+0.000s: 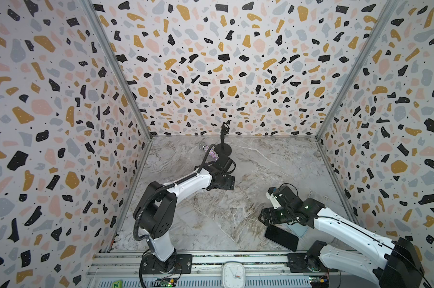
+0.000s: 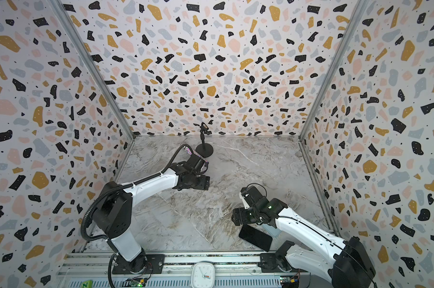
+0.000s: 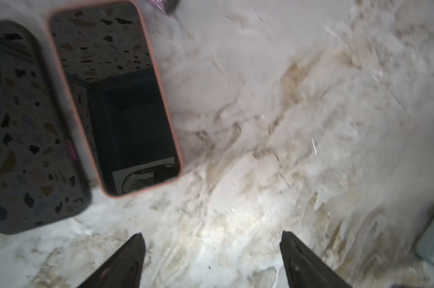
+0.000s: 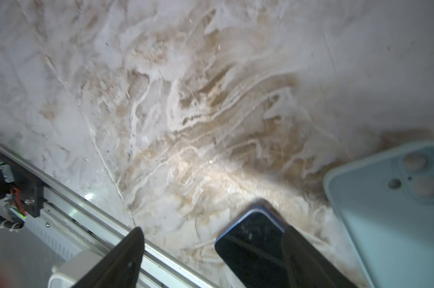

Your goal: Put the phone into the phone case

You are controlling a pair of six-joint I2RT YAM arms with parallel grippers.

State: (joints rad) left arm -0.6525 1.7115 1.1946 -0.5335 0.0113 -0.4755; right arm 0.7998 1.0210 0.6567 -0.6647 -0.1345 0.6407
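Likely rigid, slick and thin, the flat black glass-faced phone (image 4: 250,246) suits pinching across its 2 long edges (right end effector (image 4: 212,228) gapes wide, empty).

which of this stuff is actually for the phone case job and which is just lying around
For the job:
- black phone
- light blue phone case, lying beside it

Just lying about:
- pink-cased phone
- dark slab next to it; cannot tell if it is a phone or a case
- glittery microphone
- microphone stand
- white clock
- green block
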